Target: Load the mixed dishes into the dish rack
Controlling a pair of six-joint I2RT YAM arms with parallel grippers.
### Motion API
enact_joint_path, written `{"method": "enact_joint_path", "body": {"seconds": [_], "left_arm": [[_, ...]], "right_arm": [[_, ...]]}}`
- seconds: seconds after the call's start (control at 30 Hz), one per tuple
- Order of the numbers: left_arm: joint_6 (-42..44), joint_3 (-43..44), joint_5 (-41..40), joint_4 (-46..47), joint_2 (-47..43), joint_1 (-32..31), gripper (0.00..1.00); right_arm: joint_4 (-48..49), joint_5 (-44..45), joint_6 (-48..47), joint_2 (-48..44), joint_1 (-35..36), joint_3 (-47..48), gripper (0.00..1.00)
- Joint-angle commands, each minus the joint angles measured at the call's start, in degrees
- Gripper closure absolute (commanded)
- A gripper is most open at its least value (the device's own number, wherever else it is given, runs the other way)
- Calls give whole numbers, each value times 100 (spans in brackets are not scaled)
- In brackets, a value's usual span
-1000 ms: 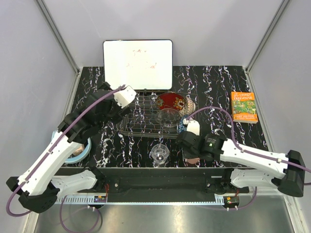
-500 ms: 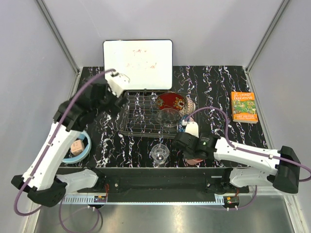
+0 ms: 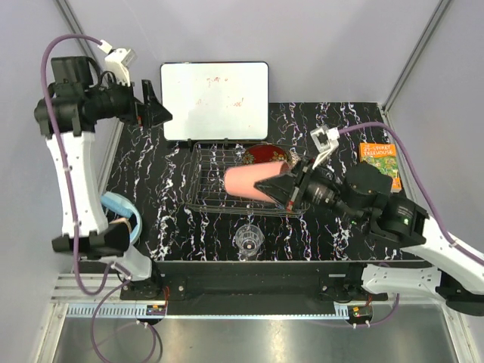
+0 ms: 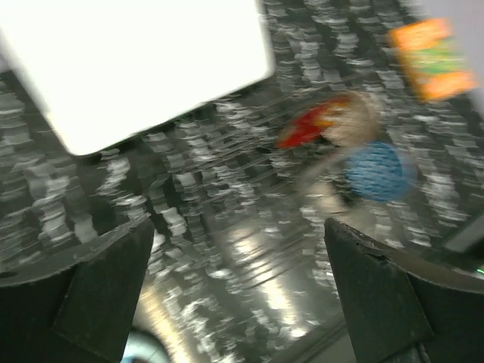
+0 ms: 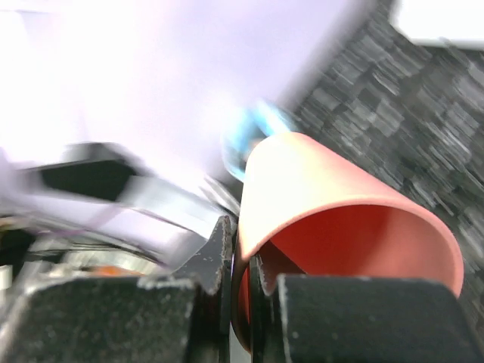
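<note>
My right gripper (image 3: pixel 283 189) is shut on the rim of the pink plastic cup (image 3: pixel 249 183) and holds it on its side above the wire dish rack (image 3: pixel 208 189). In the right wrist view one finger is inside the cup (image 5: pixel 333 204) and one outside; the gripper (image 5: pixel 242 280) pinches the wall. The red patterned bowl (image 3: pixel 263 153) stands at the rack's back, just right of centre. The clear glass tumbler (image 3: pixel 248 240) stands near the front edge. My left gripper (image 3: pixel 155 106) is open and empty, raised high at the far left. Its blurred view shows the red bowl (image 4: pixel 306 128), the beige bowl (image 4: pixel 352 125) and the blue bowl (image 4: pixel 376 170).
The white whiteboard (image 3: pixel 215 98) leans at the back, behind the rack. The orange book (image 3: pixel 378 162) lies at the right. The light blue bowl lies at the left table edge, below the raised left arm.
My right arm lifted the pink cup from the table's front up over the rack. My left arm swung up and back from the rack's left side to the far left.
</note>
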Motion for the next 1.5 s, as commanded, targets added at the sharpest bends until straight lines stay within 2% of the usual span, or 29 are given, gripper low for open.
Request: {"method": "enact_joint_path", "body": {"seconds": [0.0,0.1,0.2,0.23,0.3,0.47,0.6,0.77,0.93,1.03,1.07,1.1,1.13,1.17,1.23,1.27,1.3,1.33,1.37,1.4,1.47], "left_arm": [[-140,-169,2863,-1342,514,439,1],[-87,-319,3441,-1403,479,474,1],[-34,-460,4013,-1403,329,474,1],[-8,-486,4154,-1394,294,474,1],[27,-443,4374,-1385,206,474,1],[-157,-898,4840,-1105,101,474,1],[44,-1540,4965,-1078,-66,474,1],[282,-1506,5087,-1069,-181,474,1],[-165,-1672,5360,-744,-321,474,1],[-805,-2085,5500,-43,-697,474,1],[-1138,-2234,5640,716,-821,474,1],[-1977,-2653,5737,1255,-944,474,1],[-2438,-2892,5807,1834,-1224,474,1],[-2834,-3112,5817,2893,-1357,474,1],[-3897,-3806,5747,3988,-1803,483,1],[-4493,-4139,5694,5673,-1981,483,1],[-6074,-4900,5642,6786,-2139,474,1],[-6951,-5264,5598,7989,-2375,474,1],[-7708,-5555,5615,9881,-2413,483,1],[-8455,-5836,5650,10256,-2404,474,1],[-8384,-5857,5755,10086,-2352,474,1]], "right_arm": [[2865,-1033,-607,754,-21,-73,100],[3712,-2312,-257,1370,-389,147,100],[5143,-3386,901,1757,-1031,-168,100],[5425,-3547,1374,1846,-1284,-256,100],[6068,-3915,1659,2040,-1400,-467,100],[6542,-4199,1853,2435,-1585,-397,100],[7229,-4287,2493,2769,-1813,-380,100],[8430,-4137,3258,3453,-1911,-450,100],[9102,-3988,3743,3912,-1964,-424,100],[9145,-3970,3726,4044,-1990,-336,100],[9128,-3970,3726,4071,-1990,-310,100],[9111,-3962,3665,4071,-2007,-301,100],[9102,-3944,3647,4062,-2042,-309,100],[9119,-3927,3638,4036,-2069,-327,100],[9216,-3883,3673,3992,-2130,-388,100],[9225,-3865,3673,3957,-2174,-406,100],[9225,-3813,3647,3939,-2201,-441,100],[9225,-3795,3629,3930,-2209,-459,100],[9234,-3777,3629,3930,-2227,-459,100],[9269,-3777,3646,3948,-2236,-424,100],[9313,-3751,3673,4000,-2236,-389,100]]}}
